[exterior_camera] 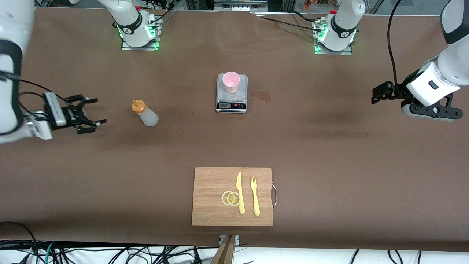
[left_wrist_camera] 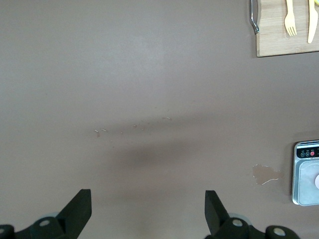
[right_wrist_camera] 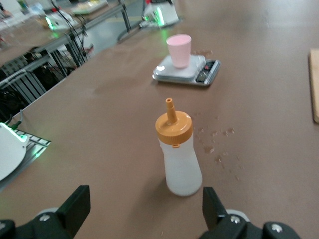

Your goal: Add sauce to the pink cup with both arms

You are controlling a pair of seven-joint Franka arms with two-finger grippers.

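Observation:
The sauce bottle (exterior_camera: pixel 145 113), whitish with an orange nozzle cap, stands upright on the brown table toward the right arm's end. The right wrist view shows the sauce bottle (right_wrist_camera: pixel 179 154) just ahead of the fingertips. My right gripper (exterior_camera: pixel 98 111) is open and level with the bottle, a short gap away, holding nothing; its wrist view shows the right gripper (right_wrist_camera: pixel 144 209) spread wide. The pink cup (exterior_camera: pixel 231 81) stands on a small kitchen scale (exterior_camera: pixel 231 104) at mid-table. My left gripper (exterior_camera: pixel 374 96) hangs open and empty over bare table at the left arm's end, and the left gripper (left_wrist_camera: pixel 148 211) has only tabletop between its fingers.
A wooden cutting board (exterior_camera: pixel 212 198) lies nearer the front camera, carrying a yellow knife (exterior_camera: pixel 240 192), a yellow fork (exterior_camera: pixel 254 195) and lemon slices (exterior_camera: pixel 231 198). A wet stain (exterior_camera: pixel 262 96) marks the table beside the scale. Small drips dot the table by the bottle.

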